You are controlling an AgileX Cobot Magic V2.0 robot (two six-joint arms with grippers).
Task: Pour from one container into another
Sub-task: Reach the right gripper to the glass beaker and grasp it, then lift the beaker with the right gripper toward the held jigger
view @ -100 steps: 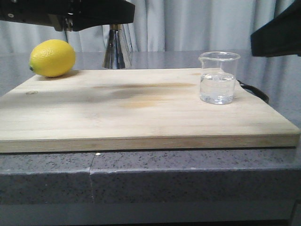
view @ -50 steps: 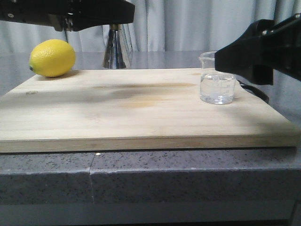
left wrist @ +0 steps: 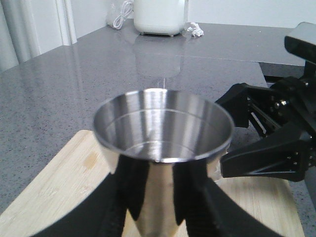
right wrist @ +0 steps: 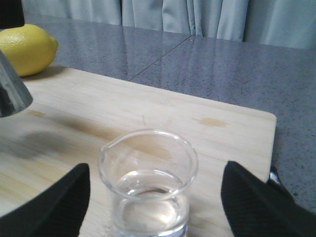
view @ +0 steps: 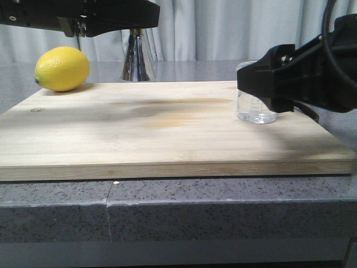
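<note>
Left claw (left wrist: 157, 217) grips the jigger (left wrist: 160, 148); right claw (right wrist: 153, 197) spread around the beaker (right wrist: 148, 182), markings unreadable

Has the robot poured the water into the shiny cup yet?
Not yet. The left gripper already holds the empty steel jigger. The right gripper is open around the glass beaker, which stands partly filled on the wooden board. Gripping, lifting and pouring remain.

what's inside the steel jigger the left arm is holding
The jigger's upper cup looks empty: bare polished steel with a scribed fill line, no liquid visible. Its very bottom is hidden behind the near rim. The left gripper's fingers flank its waist.
</note>
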